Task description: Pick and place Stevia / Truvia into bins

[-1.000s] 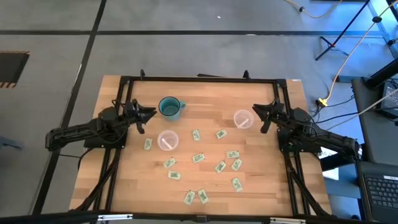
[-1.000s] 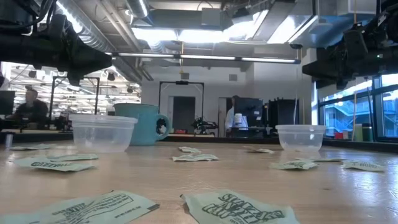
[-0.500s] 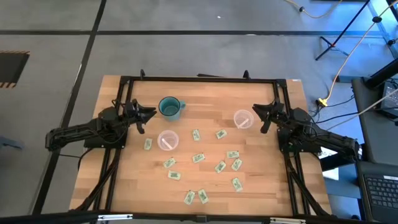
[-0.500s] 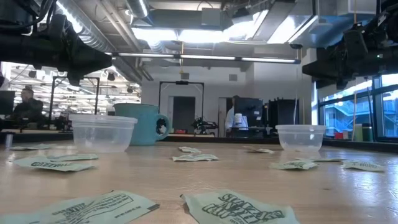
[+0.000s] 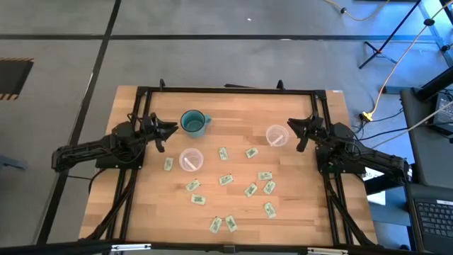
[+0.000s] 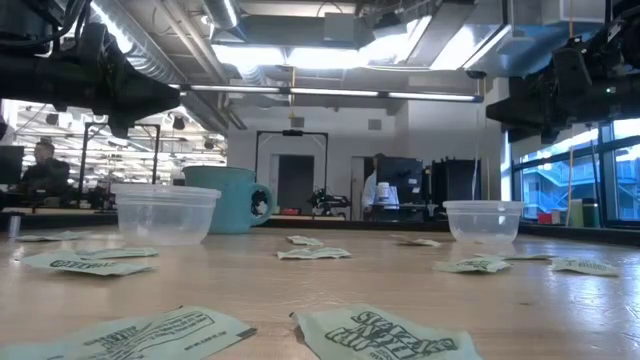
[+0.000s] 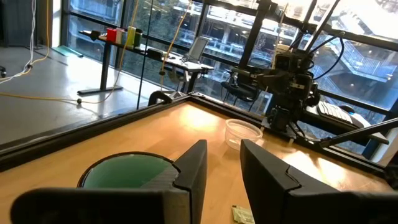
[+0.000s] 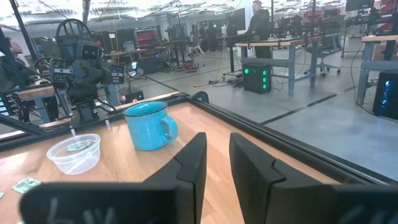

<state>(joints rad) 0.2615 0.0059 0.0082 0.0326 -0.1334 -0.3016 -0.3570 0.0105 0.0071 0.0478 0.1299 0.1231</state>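
Two arms parked at opposite side edges of the wooden surface (image 5: 297, 212), both toward the far edge. Left gripper (image 5: 168, 130) raised beside the teal mug (image 5: 192, 122), fingers a narrow gap apart, holding nothing. Right gripper (image 5: 298, 132) raised just beside one clear cup (image 5: 276, 135), fingers likewise slightly parted and empty. Second clear cup (image 5: 191, 160) standing near the mug, toward the left edge. About a dozen green-printed sachets (image 5: 226, 179) lying flat and scattered from the middle down toward the near edge, outside both cups.
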